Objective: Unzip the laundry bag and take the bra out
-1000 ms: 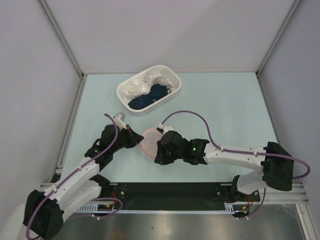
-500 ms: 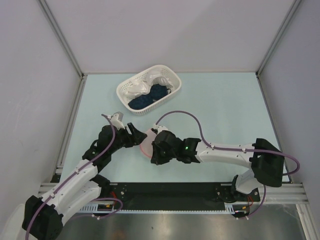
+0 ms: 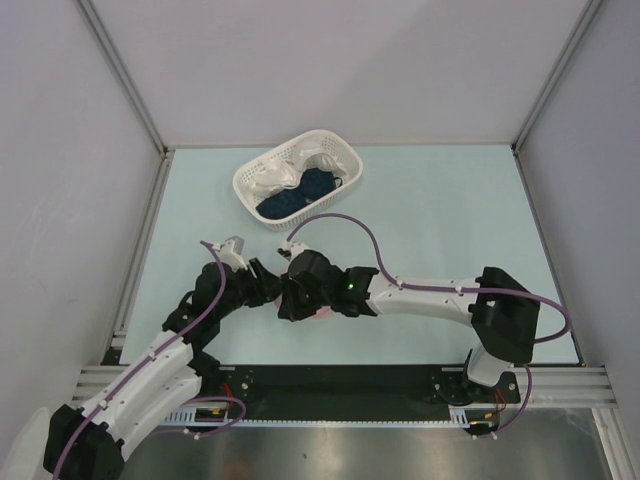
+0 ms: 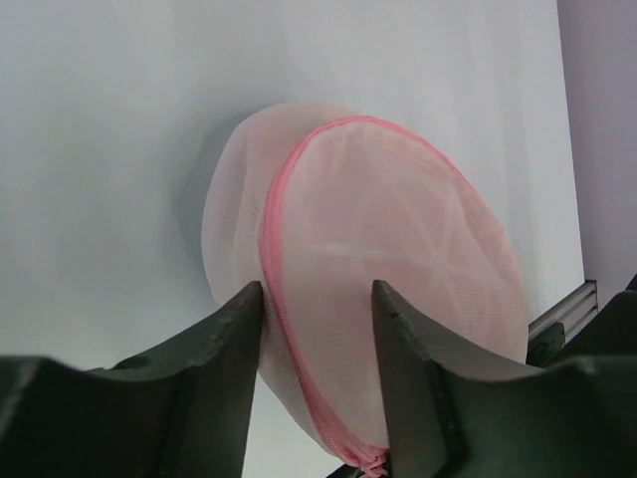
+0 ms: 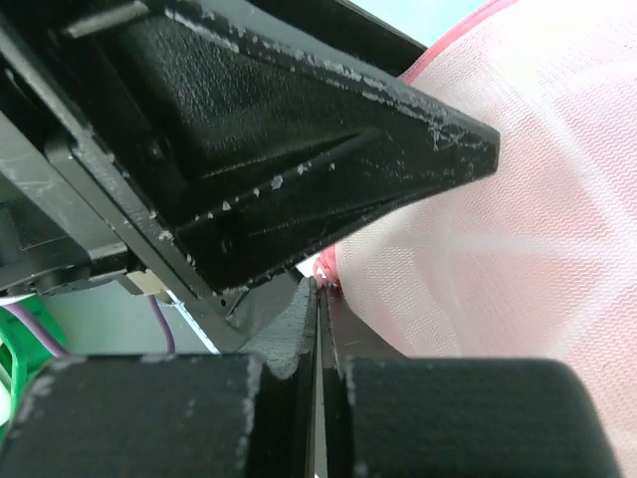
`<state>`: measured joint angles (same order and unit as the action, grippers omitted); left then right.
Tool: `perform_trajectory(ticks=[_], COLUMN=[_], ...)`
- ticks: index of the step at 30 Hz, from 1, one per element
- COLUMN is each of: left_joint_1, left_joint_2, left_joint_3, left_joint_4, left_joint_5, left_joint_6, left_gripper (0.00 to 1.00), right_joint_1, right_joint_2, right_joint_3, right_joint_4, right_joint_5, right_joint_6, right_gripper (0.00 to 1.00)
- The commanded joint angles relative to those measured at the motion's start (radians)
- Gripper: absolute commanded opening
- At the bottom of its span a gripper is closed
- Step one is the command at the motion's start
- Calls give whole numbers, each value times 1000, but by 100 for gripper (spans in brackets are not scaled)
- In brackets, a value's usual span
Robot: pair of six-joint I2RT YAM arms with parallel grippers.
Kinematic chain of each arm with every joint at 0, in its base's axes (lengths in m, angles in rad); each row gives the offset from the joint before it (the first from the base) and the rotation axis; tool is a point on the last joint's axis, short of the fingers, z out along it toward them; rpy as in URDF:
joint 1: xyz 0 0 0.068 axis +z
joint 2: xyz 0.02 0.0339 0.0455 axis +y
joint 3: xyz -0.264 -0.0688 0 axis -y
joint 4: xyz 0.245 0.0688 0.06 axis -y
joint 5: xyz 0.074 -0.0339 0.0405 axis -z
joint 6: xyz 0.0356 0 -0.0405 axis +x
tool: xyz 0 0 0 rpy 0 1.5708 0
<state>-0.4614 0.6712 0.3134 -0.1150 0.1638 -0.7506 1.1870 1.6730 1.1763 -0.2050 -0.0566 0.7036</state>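
The laundry bag [image 4: 378, 229], white mesh with a pink zip edge, stands on its rim between the fingers of my left gripper [image 4: 318, 291], which is closing on its near edge. A salmon tint shows through the mesh, but the bra has no distinct shape. My right gripper [image 5: 320, 289] is shut, its tips pinching the pink zip pull [image 5: 325, 271] at the bag [image 5: 498, 199] edge, just under a left finger [image 5: 299, 149]. From above, the left gripper [image 3: 268, 285] and right gripper [image 3: 292, 300] meet, and only a sliver of the bag [image 3: 321, 316] shows.
A white lattice basket [image 3: 241, 185] stands at the back of the table, holding a white cloth [image 3: 280, 175] and a dark blue cloth [image 3: 300, 196]. The right arm's purple cable [image 3: 345, 222] loops above the grippers. Metal rails run along the near edge.
The right gripper has slid left across the bag toward the left gripper, covering almost all of it. The left gripper has shifted slightly down, staying on the bag.
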Motion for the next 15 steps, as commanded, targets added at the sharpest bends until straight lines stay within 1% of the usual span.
perform_trajectory(ticks=[1, 3, 4, 6, 7, 8, 9, 15], left_joint_1=[4, 4, 4, 6, 4, 4, 4, 4], left_joint_2=[-9, -5, -2, 4, 10, 13, 18, 28], left_joint_3=[0, 3, 4, 7, 7, 10, 12, 27], left_joint_4=[23, 29, 31, 40, 43, 46, 49, 46], left_joint_5=[17, 16, 14, 14, 16, 14, 16, -6], left_joint_6=[-16, -16, -16, -18, -19, -20, -20, -12], left_gripper=[42, 33, 26, 18, 10, 7, 1, 0], right_joint_1=[-6, -6, -6, -6, -6, -6, -7, -6], right_joint_2=[11, 10, 10, 5, 2, 1, -2, -32], right_joint_3=[51, 49, 46, 43, 39, 36, 33, -7], right_joint_4=[41, 39, 41, 41, 39, 41, 38, 27], right_joint_5=[-20, -22, -22, -22, -20, -20, -20, -14], right_joint_6=[-27, -23, -23, -21, -18, -18, -18, -3], right_gripper=[0, 0, 0, 0, 0, 0, 0, 0])
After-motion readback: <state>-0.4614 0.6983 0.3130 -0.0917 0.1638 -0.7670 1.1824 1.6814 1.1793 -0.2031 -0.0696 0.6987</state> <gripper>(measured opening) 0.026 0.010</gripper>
